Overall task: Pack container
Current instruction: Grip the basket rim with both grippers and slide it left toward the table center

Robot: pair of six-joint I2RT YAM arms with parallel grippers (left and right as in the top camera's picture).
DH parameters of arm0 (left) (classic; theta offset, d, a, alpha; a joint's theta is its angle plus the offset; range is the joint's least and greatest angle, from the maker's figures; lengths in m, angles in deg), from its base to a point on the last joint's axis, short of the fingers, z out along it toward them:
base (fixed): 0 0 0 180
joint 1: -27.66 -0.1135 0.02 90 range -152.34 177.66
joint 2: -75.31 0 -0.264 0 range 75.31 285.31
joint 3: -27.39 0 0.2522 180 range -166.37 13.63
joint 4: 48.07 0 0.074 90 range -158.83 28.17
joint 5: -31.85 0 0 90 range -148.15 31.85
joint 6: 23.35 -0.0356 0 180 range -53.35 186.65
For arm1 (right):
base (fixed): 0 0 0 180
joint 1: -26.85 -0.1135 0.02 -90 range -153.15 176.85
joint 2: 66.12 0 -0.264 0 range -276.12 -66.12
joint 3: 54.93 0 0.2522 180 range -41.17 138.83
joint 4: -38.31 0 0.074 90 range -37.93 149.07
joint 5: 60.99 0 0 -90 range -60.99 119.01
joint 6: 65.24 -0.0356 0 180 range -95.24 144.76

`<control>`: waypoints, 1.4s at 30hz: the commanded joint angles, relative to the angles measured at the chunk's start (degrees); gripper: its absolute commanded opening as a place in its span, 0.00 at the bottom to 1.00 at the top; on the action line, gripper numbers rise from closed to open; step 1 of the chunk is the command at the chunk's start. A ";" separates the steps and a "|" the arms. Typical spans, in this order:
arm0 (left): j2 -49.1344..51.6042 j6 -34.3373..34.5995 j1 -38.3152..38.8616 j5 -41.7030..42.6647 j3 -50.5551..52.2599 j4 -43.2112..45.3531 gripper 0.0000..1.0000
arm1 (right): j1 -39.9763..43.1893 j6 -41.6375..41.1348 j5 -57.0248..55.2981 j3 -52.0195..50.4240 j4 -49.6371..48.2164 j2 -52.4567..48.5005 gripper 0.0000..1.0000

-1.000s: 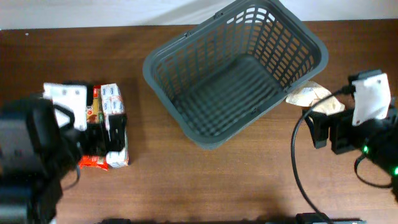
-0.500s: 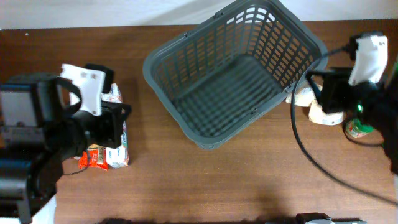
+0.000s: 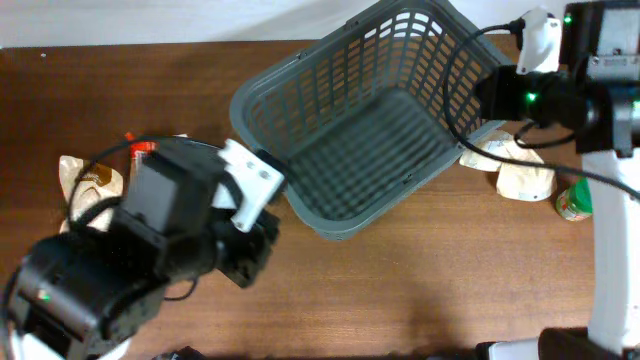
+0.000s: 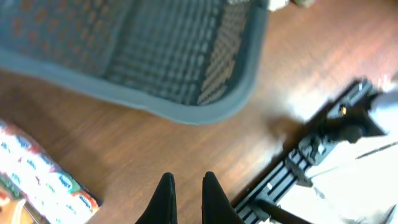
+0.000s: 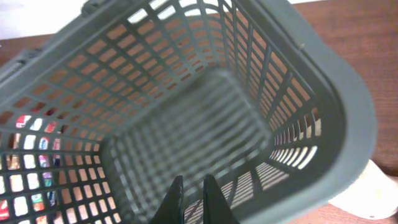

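Observation:
The container, a big dark grey lattice basket, lies skewed at the table's middle back with nothing inside. My left gripper hovers over bare wood just off its near left corner. In the left wrist view the gripper is shut with nothing between its fingers, and the container's rim curves ahead of it. My right gripper hangs over the container's right rim. The right wrist view looks down into the container, and there the gripper is shut and holds nothing.
A beige pouch and a red packet lie left of my left arm. A colourful box sits beside that gripper. Beige pouches and a green-lidded jar lie right of the container. A black rail runs along the table's front.
Both grippers have gone from open to shut. The left arm swung from the packets toward the container's near corner. The right arm moved back and left over the container's right rim.

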 commanded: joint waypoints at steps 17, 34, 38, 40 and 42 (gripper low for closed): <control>22.40 -10.86 18.82 -3.72 -0.87 -0.42 0.02 | 0.42 -0.59 -1.57 1.46 0.46 -7.10 0.04; 25.18 -12.76 17.62 -8.94 -0.74 1.29 0.02 | 0.42 -0.33 -7.23 1.44 10.23 -7.67 0.04; 25.18 -12.79 14.12 -8.96 -0.63 1.09 0.02 | 0.42 -0.33 -7.23 1.44 12.07 -7.67 0.04; 25.18 -12.79 11.80 -8.98 -0.59 1.09 0.02 | 0.39 -0.33 -7.23 1.44 12.94 -7.67 0.04; 25.18 -12.79 10.38 -9.01 -0.59 1.07 0.02 | 0.35 -0.31 -7.23 1.44 13.51 -7.67 0.04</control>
